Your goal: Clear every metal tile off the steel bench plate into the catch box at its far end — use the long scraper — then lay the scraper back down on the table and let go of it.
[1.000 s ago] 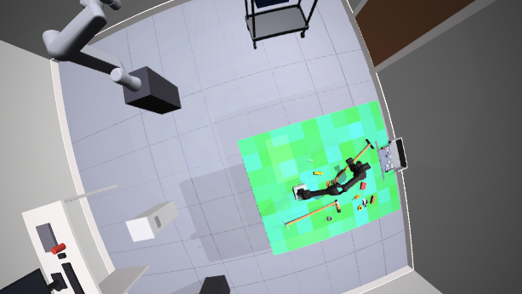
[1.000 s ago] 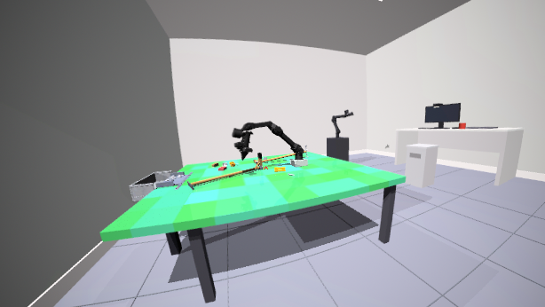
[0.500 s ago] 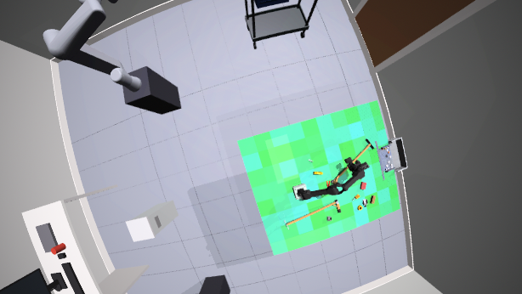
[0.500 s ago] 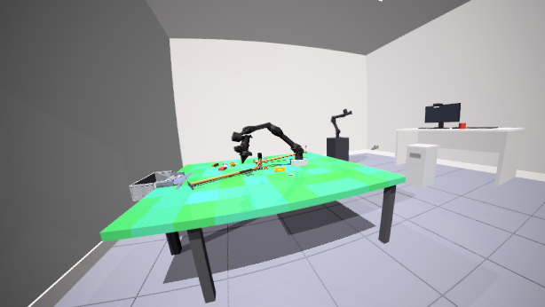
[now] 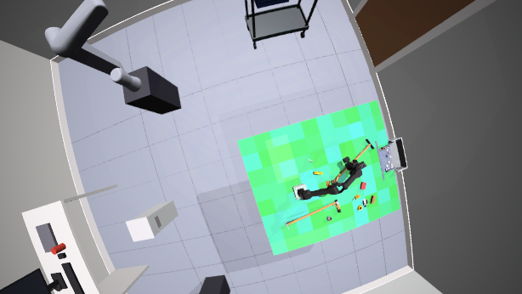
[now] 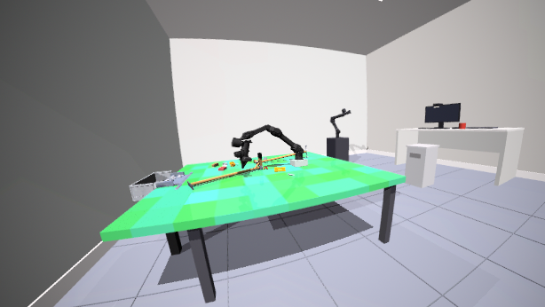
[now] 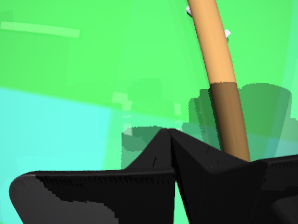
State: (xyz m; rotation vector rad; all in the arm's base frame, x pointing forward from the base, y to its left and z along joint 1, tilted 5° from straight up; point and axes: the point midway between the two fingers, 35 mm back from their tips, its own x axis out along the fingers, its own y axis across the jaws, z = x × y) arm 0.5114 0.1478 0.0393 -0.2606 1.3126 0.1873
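Both jaws (image 5: 362, 165) (image 6: 243, 166) meet at their tips, gripping nothing beside a wooden handle (image 5: 362, 153) (image 6: 222, 177) (image 7: 214, 45).

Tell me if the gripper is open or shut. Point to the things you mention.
Shut: in the wrist view the fingertips of the gripper (image 7: 171, 131) meet, with the wooden handle (image 7: 214, 47) outside them.
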